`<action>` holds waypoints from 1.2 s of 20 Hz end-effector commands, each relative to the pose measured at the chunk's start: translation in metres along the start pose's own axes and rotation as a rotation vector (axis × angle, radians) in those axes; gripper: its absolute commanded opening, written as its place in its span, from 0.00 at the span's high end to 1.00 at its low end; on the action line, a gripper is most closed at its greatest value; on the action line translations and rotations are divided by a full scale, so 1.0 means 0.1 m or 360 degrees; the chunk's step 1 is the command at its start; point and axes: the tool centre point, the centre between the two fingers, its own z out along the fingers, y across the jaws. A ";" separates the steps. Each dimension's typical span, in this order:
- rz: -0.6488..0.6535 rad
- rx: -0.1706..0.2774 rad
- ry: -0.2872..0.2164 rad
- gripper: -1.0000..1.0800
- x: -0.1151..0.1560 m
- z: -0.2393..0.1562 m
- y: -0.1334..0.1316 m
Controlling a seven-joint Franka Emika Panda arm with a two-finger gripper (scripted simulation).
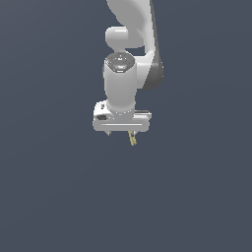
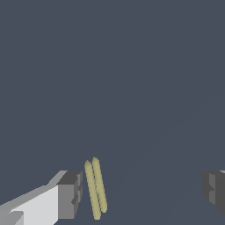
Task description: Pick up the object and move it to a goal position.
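I was at the grabbing step. My gripper (image 2: 140, 193) had its fingers (image 2: 68, 195) spread wide, holding nothing. The little yellow stick piece (image 2: 96, 189) sat between them, just beside one finger and far from the other at three o'clock. Next I judged I should center over it, then squeeze shut.

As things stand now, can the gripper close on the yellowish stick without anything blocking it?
Probably yes. The gripper is open, and the stick lies between its fingers, near one fingertip; nothing else shows between them.
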 end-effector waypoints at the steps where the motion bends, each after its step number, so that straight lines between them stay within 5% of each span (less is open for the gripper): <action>1: 0.0000 0.0000 0.0000 0.04 0.00 0.00 0.00; 11: -0.0026 -0.0032 -0.0055 0.04 -0.07 0.06 0.21; 24: -0.0070 -0.0022 -0.0050 0.04 -0.19 0.27 0.07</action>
